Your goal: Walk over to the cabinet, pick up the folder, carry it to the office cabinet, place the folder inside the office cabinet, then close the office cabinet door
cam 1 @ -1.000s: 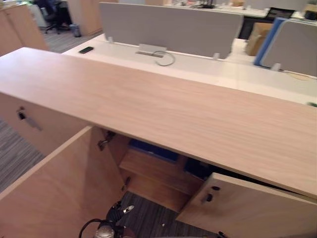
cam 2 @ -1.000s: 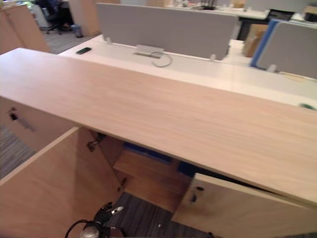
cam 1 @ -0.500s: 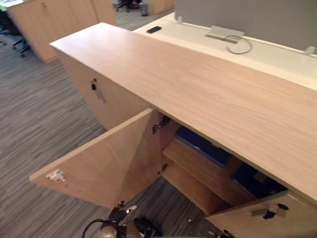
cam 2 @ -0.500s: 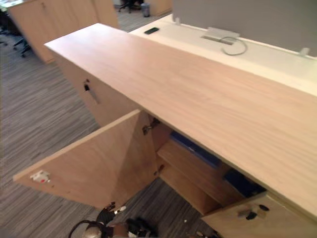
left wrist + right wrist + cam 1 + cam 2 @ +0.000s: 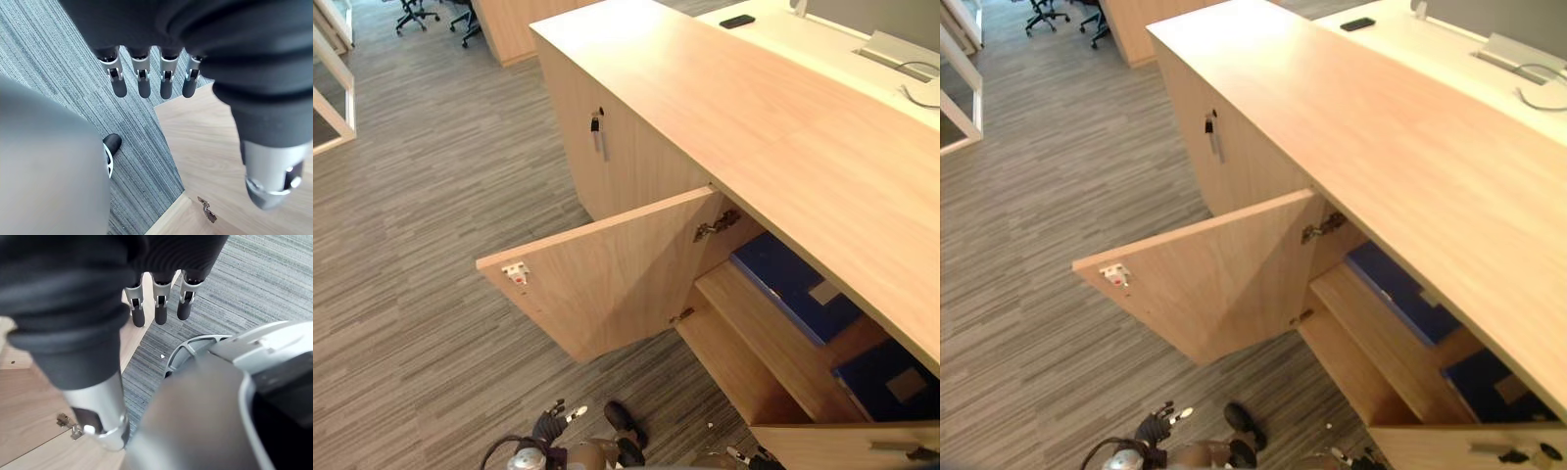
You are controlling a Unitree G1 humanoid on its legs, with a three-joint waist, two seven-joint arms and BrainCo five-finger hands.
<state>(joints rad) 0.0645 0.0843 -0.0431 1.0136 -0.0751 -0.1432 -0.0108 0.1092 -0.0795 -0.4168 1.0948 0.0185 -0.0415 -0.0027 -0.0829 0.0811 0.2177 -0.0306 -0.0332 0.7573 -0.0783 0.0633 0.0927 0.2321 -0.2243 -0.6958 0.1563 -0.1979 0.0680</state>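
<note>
A light wood office cabinet stands before me with its left door swung wide open. On the shelf inside lies a blue folder, and a second blue folder lies to its right. My left hand hangs beside the open door with straight fingers and holds nothing. My right hand hangs over the carpet by the right door, fingers straight, also with nothing in it.
The right door stands ajar at the lower right. A closed cabinet door with a key in it lies further left. A white desk with a black phone runs behind the cabinet. Striped grey carpet stretches left, with office chairs far off.
The camera has swung left and down, so the whole open door and the carpet now show. The cabinet, door and folders have not moved; both hands still hang low.
</note>
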